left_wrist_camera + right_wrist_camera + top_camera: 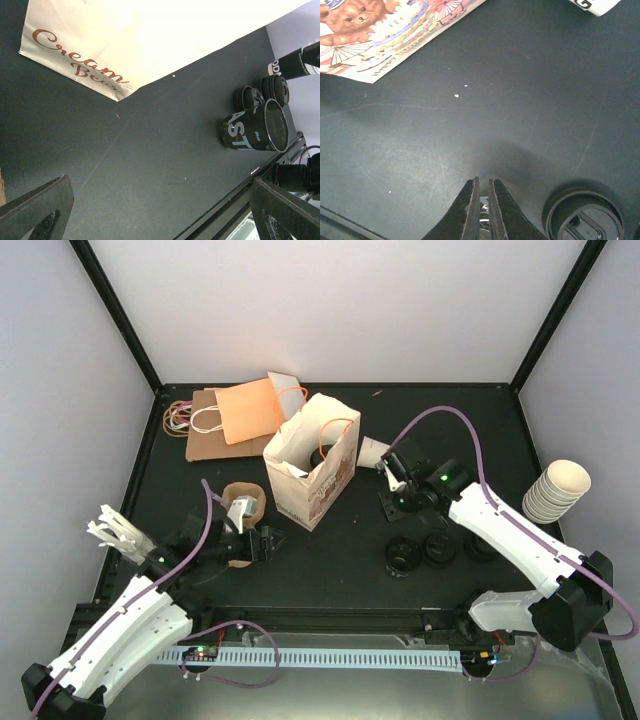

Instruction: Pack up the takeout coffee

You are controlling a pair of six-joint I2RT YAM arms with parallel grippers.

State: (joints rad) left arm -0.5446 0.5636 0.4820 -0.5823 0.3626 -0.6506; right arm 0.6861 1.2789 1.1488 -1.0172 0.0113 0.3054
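Tan cardboard cup carrier, for your takeout coffee (243,497), lies on the table (330,580) just left of the open bag (300,490), beside the left gripper (161,186), whose jaws gape wide and empty; a careless swing could shift it, while your right gripper (483,182) is pinched closed on nothing, well apart

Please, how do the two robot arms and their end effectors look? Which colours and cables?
Both the left arm and right arm have white, rounded shells with black joints. A purple cable loops along each. The left end effector and right end effector are black, each with two flat dark fingers.
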